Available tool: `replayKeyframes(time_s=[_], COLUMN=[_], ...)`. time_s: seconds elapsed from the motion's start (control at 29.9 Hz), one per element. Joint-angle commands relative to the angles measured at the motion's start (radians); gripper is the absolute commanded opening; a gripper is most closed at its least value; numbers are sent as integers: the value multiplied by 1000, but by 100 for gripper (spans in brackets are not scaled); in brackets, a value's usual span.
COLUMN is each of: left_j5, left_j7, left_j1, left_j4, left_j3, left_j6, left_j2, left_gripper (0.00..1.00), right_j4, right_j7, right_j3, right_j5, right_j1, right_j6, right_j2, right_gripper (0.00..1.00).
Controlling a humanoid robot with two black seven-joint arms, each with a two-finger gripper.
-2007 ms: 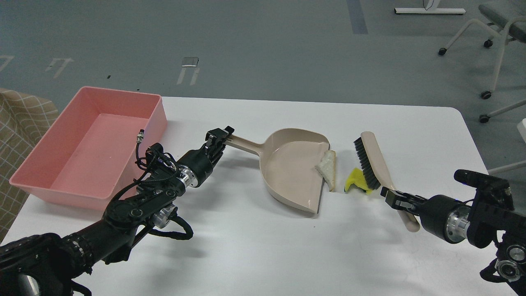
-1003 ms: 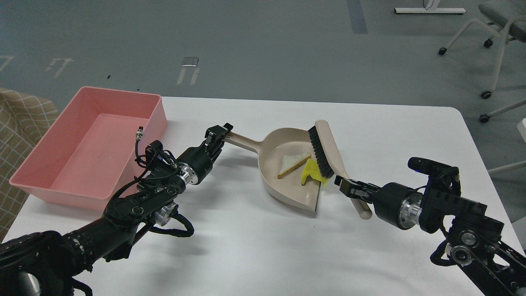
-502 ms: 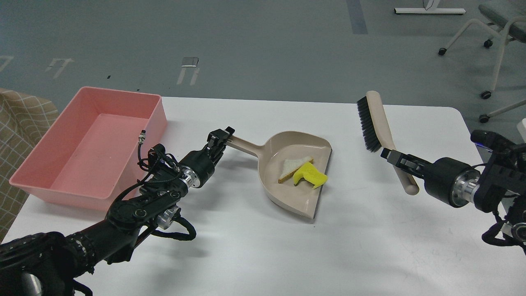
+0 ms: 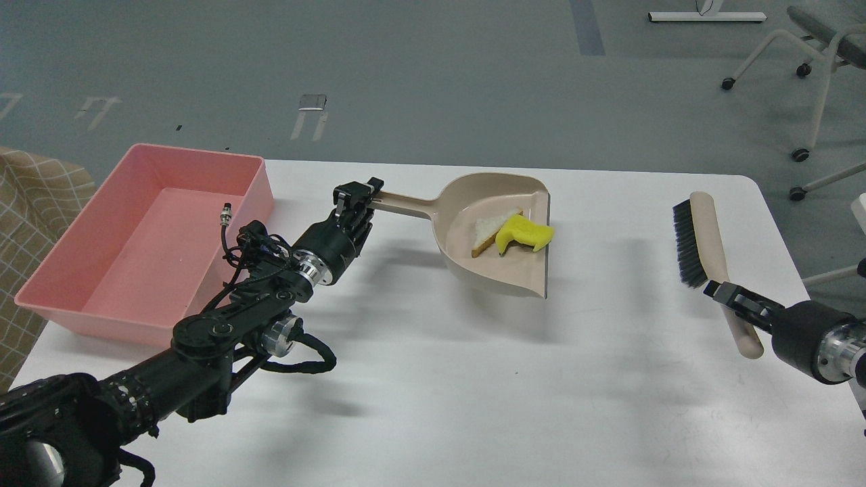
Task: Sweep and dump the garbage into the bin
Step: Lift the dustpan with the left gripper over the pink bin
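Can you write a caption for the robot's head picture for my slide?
Left pincer lifts the dustpan holding bread and banana peel; right pincer holds the brush; bin waits.

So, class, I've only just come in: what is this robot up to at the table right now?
It is clearing scraps. The left gripper holds the beige dustpan by its handle, lifted off the white table. A bread slice and a yellow banana peel lie in the pan. The right gripper holds the brush off to the right. The pink bin on the left holds nothing yet.
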Motion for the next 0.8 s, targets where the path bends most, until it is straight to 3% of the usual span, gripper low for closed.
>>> replayKeyframes(time_s=[0.0,0.17,0.43,0.77], left_j5=[-9,-70,-150,-284], left_j7=[0,0,0,0], left_j1=[-1,7,8,68], left_j4=[-5,-108,-284,-302], left_j3=[-52,-184,-212,-310], left_j6=[-18,-48,-29,-54], left_j2=[-4,25,218,449], left_gripper=[0,0,0,0], right_j4=[0,0,-11,-37], right_j7=[4,4,7,33], right_j3=[19,19,19,21], right_j5=[0,0,0,0], right_j1=[-15,-15,-16,-28], right_j6=[0,0,0,0], right_j2=[-1,-1,2,14], right_gripper=[0,0,0,0])
